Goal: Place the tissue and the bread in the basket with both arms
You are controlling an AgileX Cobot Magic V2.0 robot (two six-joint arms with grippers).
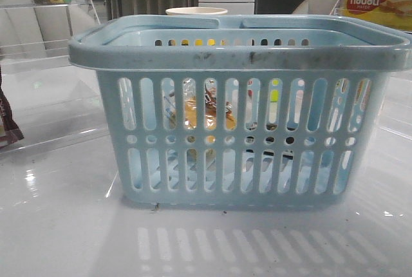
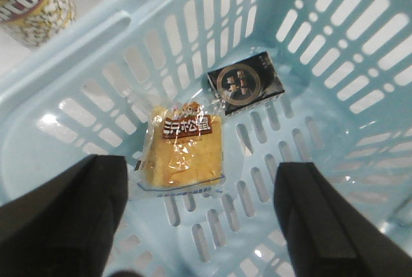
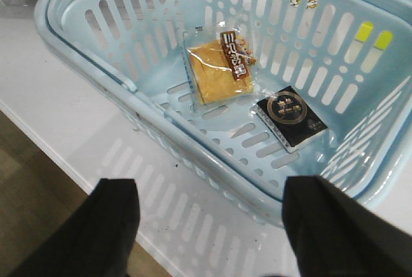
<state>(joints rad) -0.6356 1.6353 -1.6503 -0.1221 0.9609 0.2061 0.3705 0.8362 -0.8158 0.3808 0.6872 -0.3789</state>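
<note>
Front view: basket [image 1: 239, 113] stands on the white table [image 1: 64, 225]; bread [image 1: 207, 111] shows through its slots; nabati box [image 1: 376, 1] far right.
Left wrist view: left gripper [image 2: 199, 216] spread, empty, above bread [image 2: 185, 151] and black tissue pack [image 2: 246, 84] on basket floor.
Right wrist view: right gripper [image 3: 211, 225] spread, empty, over basket's near rim [image 3: 193, 151].

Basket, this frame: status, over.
Left gripper and right gripper both open, empty, above basket. Bread flat on basket floor, black tissue pack beside it, apart. Nothing in the way.
</note>
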